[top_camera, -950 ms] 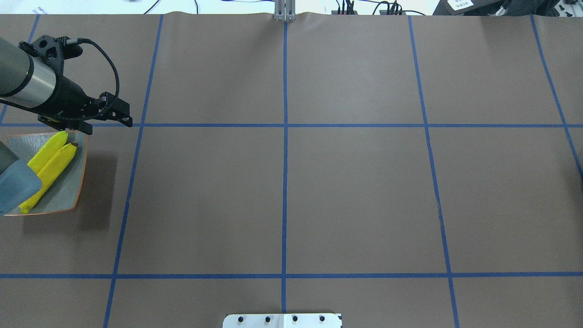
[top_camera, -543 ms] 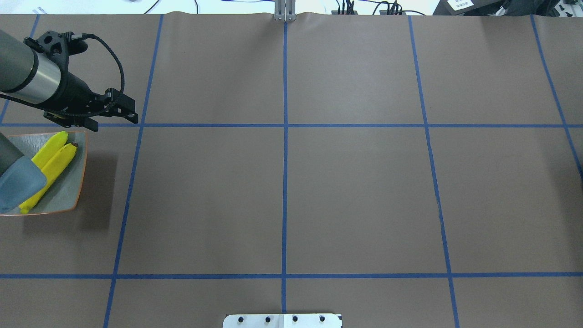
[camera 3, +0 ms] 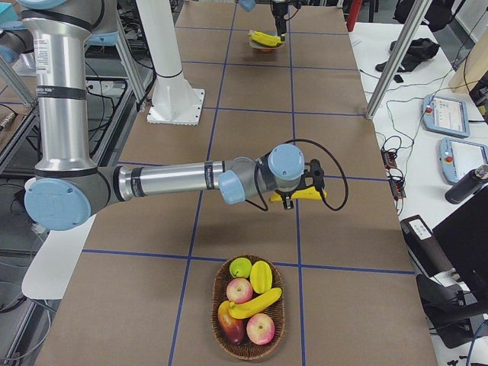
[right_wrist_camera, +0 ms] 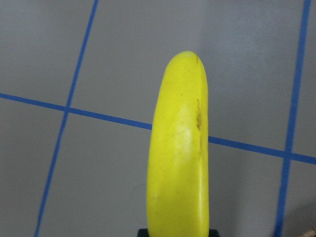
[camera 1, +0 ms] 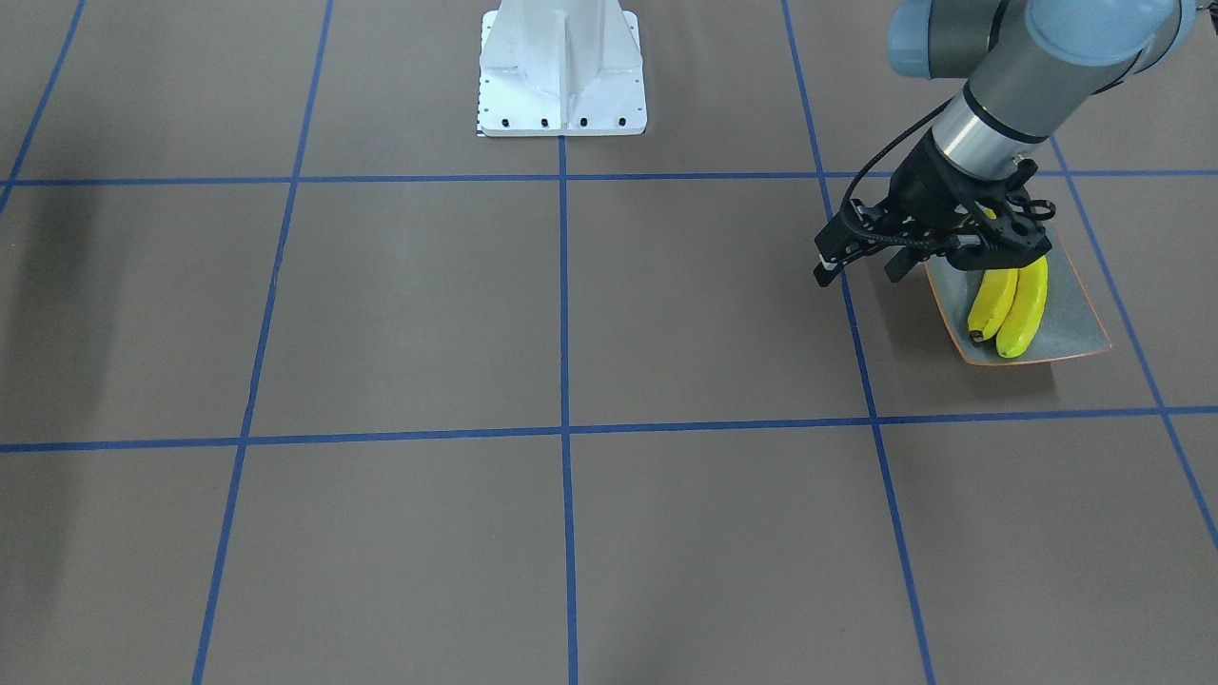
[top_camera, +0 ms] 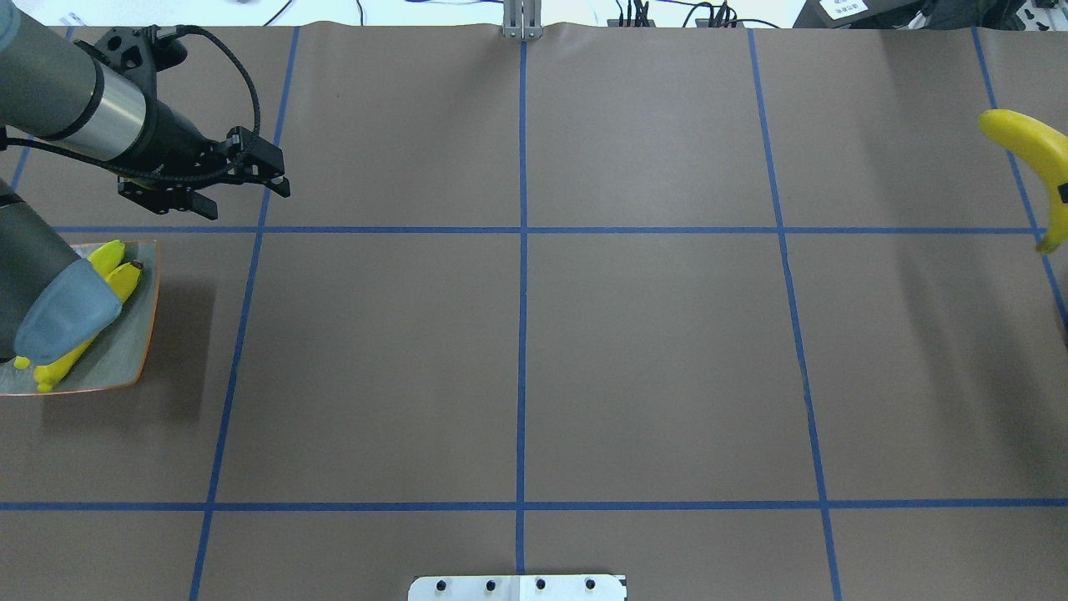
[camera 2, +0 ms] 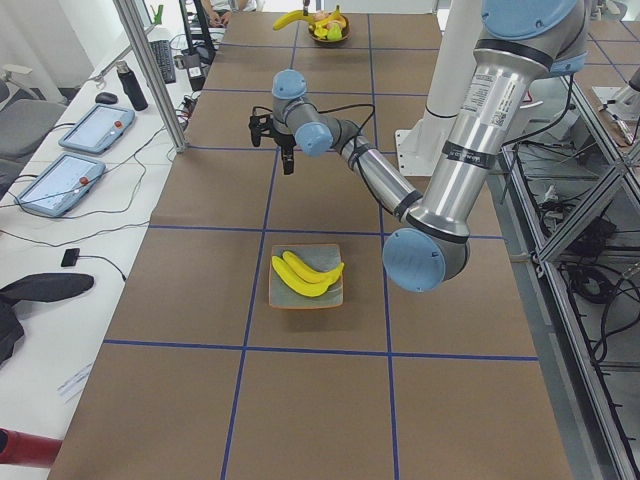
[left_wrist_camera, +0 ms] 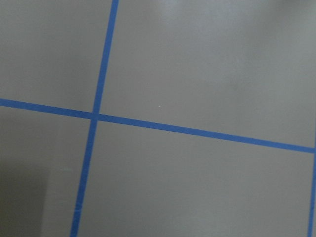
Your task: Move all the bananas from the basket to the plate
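Two glossy yellow bananas (camera 1: 1009,300) lie side by side on the squarish grey-green plate (camera 1: 1080,328) with a thin orange-brown rim, at the robot's left end of the brown paper-covered counter (top_camera: 651,367). The left gripper (camera 1: 856,274) hovers just beside the plate, its fingers spread and empty. Well apart, toward the other end, the right gripper (camera 3: 293,197) pinches a third yellow banana (right_wrist_camera: 180,148) and holds it above the counter. A fourth banana (camera 3: 255,303) rests in the oval wicker basket (camera 3: 286,309) among apples (camera 3: 239,290) and other fruit. Each banana looks light and fairly stiff, with smooth, curved skin that could slip or bruise, so a gentle hold across the middle seems safest. The counter is flat and matte, marked into squares with blue tape (top_camera: 521,334). Alongside it, a white side desk (camera 2: 40,250) carries tablet-like controllers (camera 2: 95,128) and a dark bottle (camera 2: 133,88).
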Controlling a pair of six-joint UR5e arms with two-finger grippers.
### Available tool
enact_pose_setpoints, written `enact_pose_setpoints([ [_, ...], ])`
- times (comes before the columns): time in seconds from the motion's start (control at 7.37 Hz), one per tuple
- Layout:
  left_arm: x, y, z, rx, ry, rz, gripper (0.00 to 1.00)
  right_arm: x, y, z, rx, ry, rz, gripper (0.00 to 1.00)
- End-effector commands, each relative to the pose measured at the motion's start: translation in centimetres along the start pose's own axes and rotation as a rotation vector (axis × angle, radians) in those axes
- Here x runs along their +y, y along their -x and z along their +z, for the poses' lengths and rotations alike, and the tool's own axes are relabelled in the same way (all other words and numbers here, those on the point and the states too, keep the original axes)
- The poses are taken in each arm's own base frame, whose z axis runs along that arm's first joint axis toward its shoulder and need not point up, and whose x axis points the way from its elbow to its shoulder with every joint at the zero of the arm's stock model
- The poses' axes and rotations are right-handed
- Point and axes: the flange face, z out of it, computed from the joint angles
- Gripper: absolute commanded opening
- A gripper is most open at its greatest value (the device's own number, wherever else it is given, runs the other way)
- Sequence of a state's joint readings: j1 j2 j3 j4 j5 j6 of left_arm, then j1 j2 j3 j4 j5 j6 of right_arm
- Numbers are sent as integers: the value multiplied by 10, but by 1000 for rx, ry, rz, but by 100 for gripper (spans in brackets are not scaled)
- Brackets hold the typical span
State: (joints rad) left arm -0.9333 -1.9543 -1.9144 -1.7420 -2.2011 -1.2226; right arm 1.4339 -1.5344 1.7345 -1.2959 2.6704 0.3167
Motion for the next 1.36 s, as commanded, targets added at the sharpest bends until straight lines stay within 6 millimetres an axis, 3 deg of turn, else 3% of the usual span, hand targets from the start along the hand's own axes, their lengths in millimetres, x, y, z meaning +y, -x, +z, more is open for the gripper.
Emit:
enact_pose_setpoints([
  [0.0, -3, -53, -5, 58, -3, -83, 100, -37, 124, 39, -95, 79, 46, 0],
  [0.27, 12, -75, 12, 191, 18, -167, 100, -55, 234, 64, -159, 134, 100, 0],
  [0.54, 17, -118, 27, 325, 58, -269, 100, -62, 324, 90, -182, 120, 152, 0],
  [0.68, 19, -144, 31, 340, 74, -284, 100, -52, 355, 113, -192, 84, 168, 0],
  [0.95, 21, -161, 26, 363, 79, -277, 100, -31, 384, 136, -257, 49, 199, 0],
  [1.22, 25, -199, 22, 393, 104, -315, 100, -24, 395, 141, -298, 32, 214, 0],
])
